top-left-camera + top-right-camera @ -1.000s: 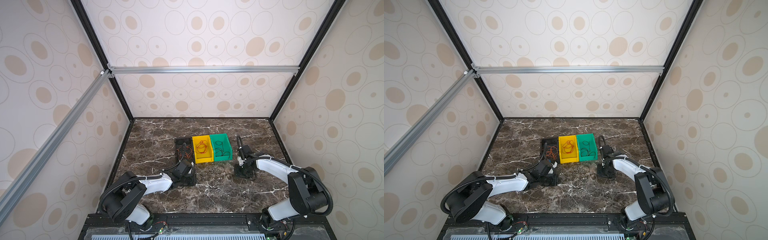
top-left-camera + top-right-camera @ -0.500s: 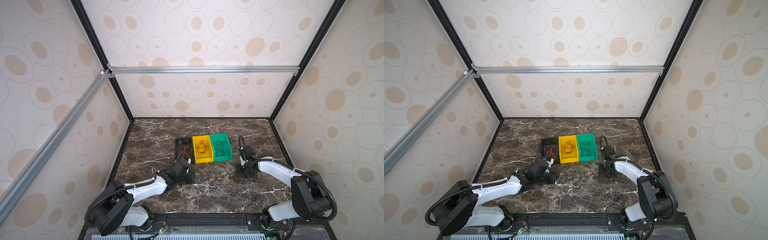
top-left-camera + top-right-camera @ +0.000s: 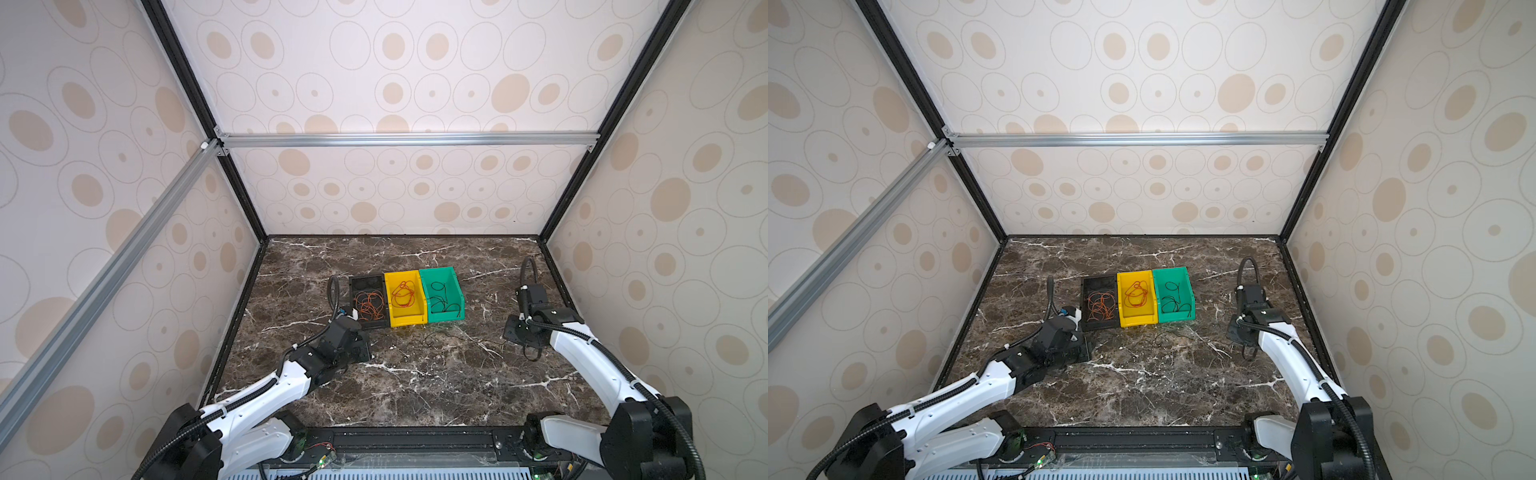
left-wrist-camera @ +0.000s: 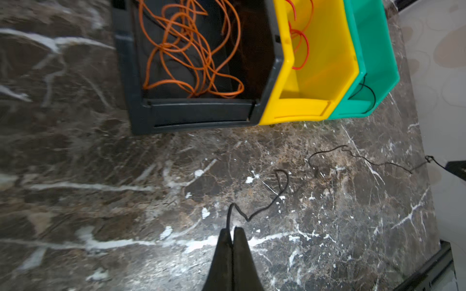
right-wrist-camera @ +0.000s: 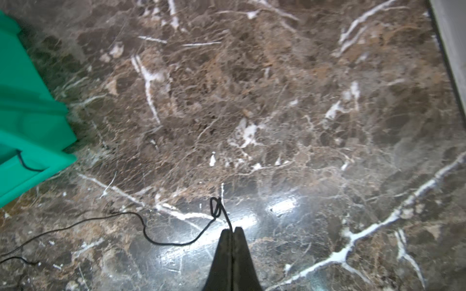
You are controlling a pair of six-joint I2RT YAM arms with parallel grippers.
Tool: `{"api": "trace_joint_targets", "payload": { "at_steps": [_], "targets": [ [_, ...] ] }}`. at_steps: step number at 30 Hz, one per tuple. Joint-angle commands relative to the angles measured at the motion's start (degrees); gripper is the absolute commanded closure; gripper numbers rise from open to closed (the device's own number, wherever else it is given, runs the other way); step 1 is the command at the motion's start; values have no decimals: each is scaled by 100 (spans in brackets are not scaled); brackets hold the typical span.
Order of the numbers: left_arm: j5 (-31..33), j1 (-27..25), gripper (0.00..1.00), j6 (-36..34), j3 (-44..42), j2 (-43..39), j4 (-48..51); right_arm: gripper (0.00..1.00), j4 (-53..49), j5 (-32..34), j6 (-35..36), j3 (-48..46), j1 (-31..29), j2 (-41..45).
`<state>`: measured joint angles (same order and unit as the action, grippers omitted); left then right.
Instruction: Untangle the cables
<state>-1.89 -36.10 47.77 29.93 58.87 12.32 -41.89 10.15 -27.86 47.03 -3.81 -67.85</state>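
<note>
Left fingers (image 4: 223,254) and right fingers (image 5: 223,252) are each clamped on an end of a separate black cable (image 5: 174,244), which lies slack on the bench (image 3: 415,386), near side of the green bin (image 3: 446,316). I'd spread them slowly so the knot (image 5: 215,205) by the right fingers doesn't cinch.

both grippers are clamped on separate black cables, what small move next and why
Probably ease the grippers slightly apart. The left gripper and right gripper are each shut on an end of a separate black cable, and both lie slack and wavy, with a small loop beside the right tips; easing apart should keep the two cables separate.
</note>
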Motion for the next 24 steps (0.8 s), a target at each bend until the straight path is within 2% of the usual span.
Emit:
{"api": "trace_joint_targets", "payload": {
  "at_steps": [1,5,9,11,18,24],
  "targets": [
    [275,253,100,-11,159,-268,634,100,-261,284,58,220,221,189],
    [252,596,100,-190,249,-500,947,100,-305,333,57,393,513,277],
    [-285,806,100,-285,277,-621,662,100,-234,162,50,552,582,401],
    [-580,813,100,-341,399,-533,442,100,-124,-148,-34,659,582,535],
    [-1097,681,100,-803,1469,38,293,100,158,-1032,-284,1297,576,911],
    [-1545,519,100,-1223,2400,1018,13,100,423,-1733,-437,2055,575,989]
  ]
}}
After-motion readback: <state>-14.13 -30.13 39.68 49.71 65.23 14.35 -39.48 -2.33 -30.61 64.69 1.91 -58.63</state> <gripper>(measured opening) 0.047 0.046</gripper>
